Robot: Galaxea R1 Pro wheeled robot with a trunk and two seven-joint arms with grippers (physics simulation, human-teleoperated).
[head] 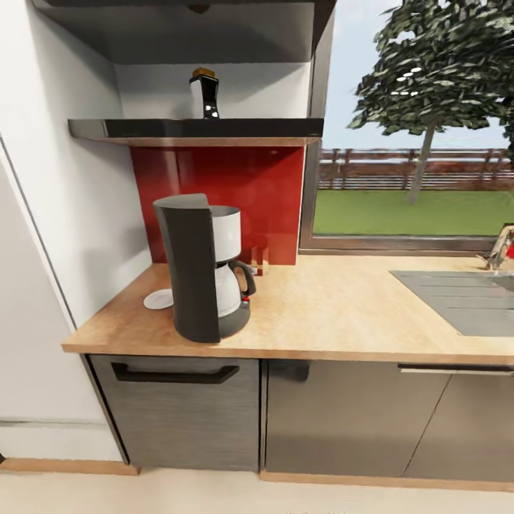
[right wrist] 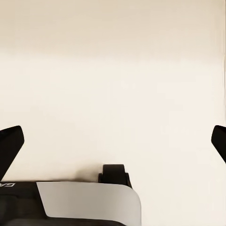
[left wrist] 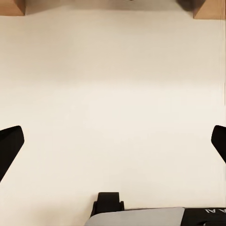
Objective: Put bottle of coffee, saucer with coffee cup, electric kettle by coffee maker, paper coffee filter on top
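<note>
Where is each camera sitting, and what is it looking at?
Head view: up on the robot's head, facing the countertop, coffee maker, saucer and the bottle on the shelf.
Left wrist view: on the left arm, looking down at pale floor; left gripper fingertips spread wide.
Right wrist view: on the right arm, same floor; right gripper spread wide.
Both wrist views share the floor.

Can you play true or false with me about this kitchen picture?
1. The bottle stands on the shelf. True.
2. The coffee maker is in the sink. False: it stands on the countertop.
3. A saucer lies beside the coffee maker. True.
4. A cup sits on the saucer. False: the visible part of the saucer is bare.
5. The left gripper has its jaws wide apart. True.
</note>
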